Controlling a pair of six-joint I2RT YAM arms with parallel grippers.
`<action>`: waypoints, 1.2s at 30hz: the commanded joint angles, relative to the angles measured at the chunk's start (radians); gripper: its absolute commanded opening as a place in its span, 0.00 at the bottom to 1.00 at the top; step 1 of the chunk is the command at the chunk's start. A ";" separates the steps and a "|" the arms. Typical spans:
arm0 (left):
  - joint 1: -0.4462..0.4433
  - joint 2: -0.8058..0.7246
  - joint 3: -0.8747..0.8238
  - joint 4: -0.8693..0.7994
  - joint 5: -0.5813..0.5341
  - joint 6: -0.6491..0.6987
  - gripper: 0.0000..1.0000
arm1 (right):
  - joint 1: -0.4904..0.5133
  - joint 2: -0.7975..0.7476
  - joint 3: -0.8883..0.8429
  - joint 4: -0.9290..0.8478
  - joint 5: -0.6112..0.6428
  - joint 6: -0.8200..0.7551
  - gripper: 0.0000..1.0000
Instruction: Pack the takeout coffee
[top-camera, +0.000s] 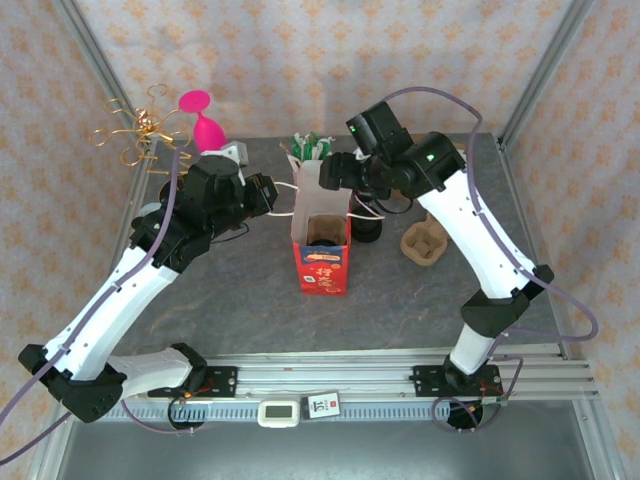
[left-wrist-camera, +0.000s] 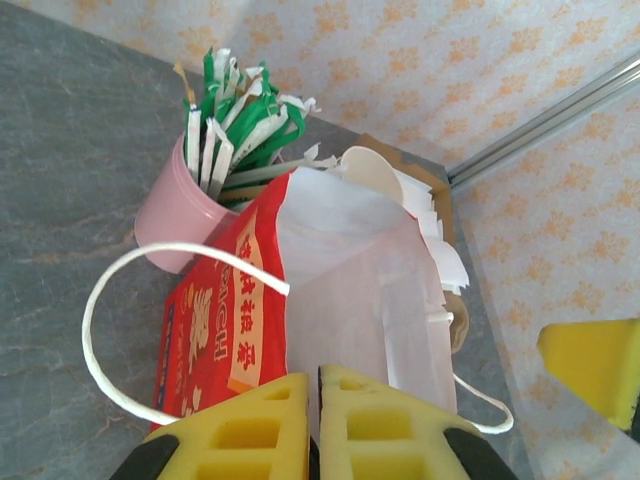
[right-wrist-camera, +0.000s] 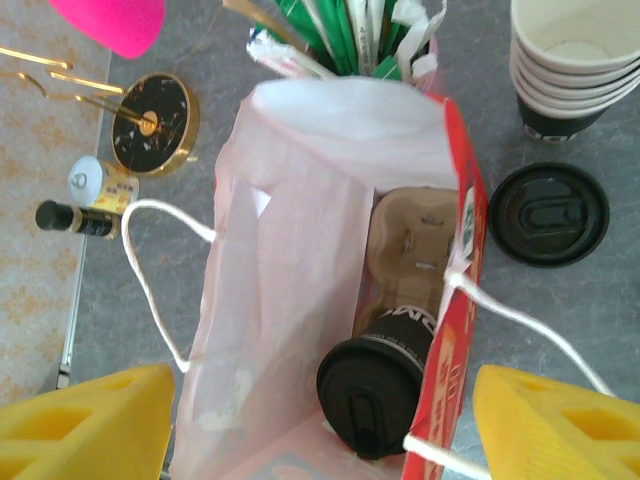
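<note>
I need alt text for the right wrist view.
Seen from above, a lidded coffee cup and a carrier sit inside the open bag. The open right gripper straddles the bag; a loose lid and stacked cups stand beside it.

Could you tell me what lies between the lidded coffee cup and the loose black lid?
The red bag's side wall and its white handle cord, seen in the right wrist view; the coffee cup sits inside the bag.
</note>
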 joint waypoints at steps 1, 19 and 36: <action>0.023 0.029 0.050 -0.048 -0.029 0.070 0.12 | -0.037 -0.037 -0.018 0.067 -0.026 -0.061 0.77; 0.128 0.182 0.137 0.005 0.022 0.188 0.22 | -0.211 -0.025 -0.163 0.243 -0.056 -0.153 0.82; 0.220 0.688 0.539 -0.028 0.083 0.298 0.37 | -0.313 -0.072 -0.369 0.471 -0.132 -0.212 0.85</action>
